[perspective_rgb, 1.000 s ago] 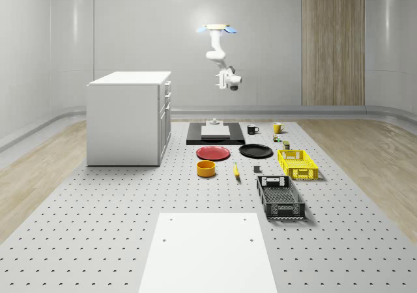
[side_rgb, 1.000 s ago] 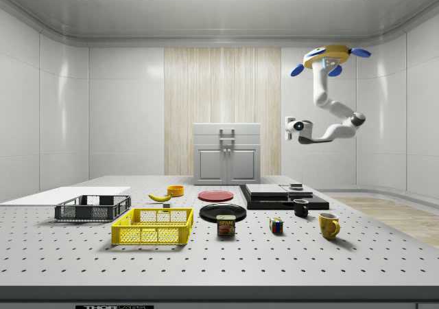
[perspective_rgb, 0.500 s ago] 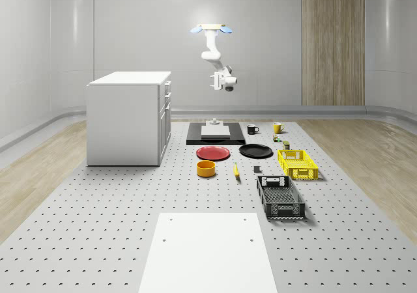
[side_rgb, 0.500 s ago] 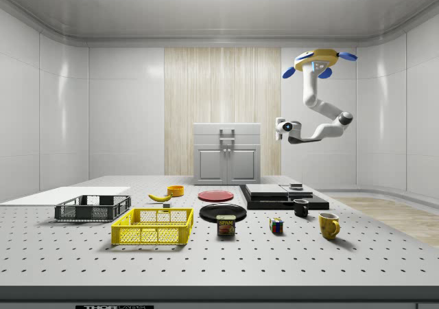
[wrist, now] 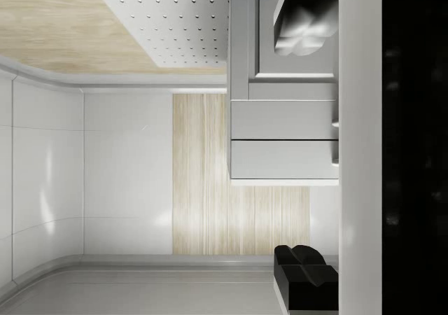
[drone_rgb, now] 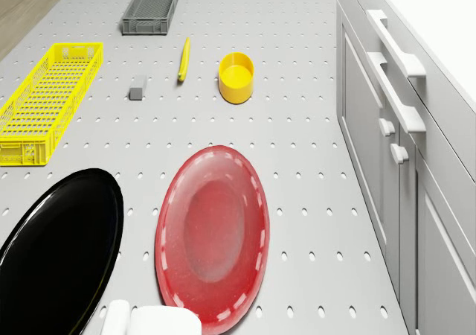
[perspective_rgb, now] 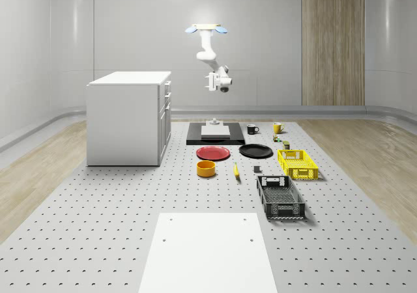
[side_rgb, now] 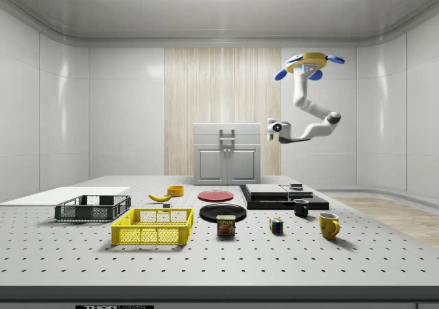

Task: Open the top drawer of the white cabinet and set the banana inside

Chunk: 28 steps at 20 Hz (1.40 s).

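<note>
— Hovering where?
— I see my drone [perspective_rgb: 208, 28] high above the black platform [perspective_rgb: 215, 137], beside the white cabinet [perspective_rgb: 128, 118].
— Gripper?
— Gripper [side_rgb: 274, 128] near cabinet-top height; finger state unclear. Banana [drone_rgb: 183, 59] lies on the table [perspective_rgb: 98, 202] by the yellow bowl [drone_rgb: 236, 77].

From my drone view, the white cabinet [drone_rgb: 416, 126] runs off the frame edge, so I see only part of its front and handles, and the black plate [drone_rgb: 52, 253] and yellow crate [drone_rgb: 44, 104] are cut off too. In my whole-scene view the gripper [perspective_rgb: 212, 82] is too small for me to read its fingers.
</note>
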{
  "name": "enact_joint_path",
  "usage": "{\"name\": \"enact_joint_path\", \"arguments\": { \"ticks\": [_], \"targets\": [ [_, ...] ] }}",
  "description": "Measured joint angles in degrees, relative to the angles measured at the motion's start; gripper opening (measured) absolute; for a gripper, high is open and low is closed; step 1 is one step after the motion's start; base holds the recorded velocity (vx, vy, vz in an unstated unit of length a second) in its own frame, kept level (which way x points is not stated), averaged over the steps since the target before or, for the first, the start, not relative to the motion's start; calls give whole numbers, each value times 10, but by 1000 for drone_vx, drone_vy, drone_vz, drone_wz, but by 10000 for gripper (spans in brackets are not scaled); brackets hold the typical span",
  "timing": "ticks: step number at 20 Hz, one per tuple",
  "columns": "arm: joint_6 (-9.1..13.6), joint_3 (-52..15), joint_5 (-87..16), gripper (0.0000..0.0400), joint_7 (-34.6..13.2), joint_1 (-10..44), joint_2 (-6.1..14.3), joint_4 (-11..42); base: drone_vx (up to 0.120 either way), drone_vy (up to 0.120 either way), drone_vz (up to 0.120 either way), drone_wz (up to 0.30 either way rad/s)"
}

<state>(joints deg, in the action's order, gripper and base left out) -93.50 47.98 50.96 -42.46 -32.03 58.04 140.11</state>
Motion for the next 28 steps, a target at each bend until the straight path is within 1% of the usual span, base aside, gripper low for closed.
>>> {"name": "enact_joint_path", "arguments": {
  "ticks": [4, 5, 16, 20, 24, 28],
  "targets": [
    [-7, 3, -6, 400, -5, -8, 8, 1, 20, -120, 0, 0],
    [-9, 4, -8, 400, -6, -10, 10, 1, 120, -80, 0, 0],
    [-27, 10, -23, 400, -19, -29, 30, 4, 120, 0, 0, 0],
    [-33, 12, -29, 400, -24, -36, 37, 5, 120, -120, 0, 0],
    [-39, 14, -33, 400, -28, -41, 43, 6, 120, -10, 0, 0],
    [-44, 16, -38, 400, -32, -47, 49, 6, 120, -120, 0, 0]
  ]
}}
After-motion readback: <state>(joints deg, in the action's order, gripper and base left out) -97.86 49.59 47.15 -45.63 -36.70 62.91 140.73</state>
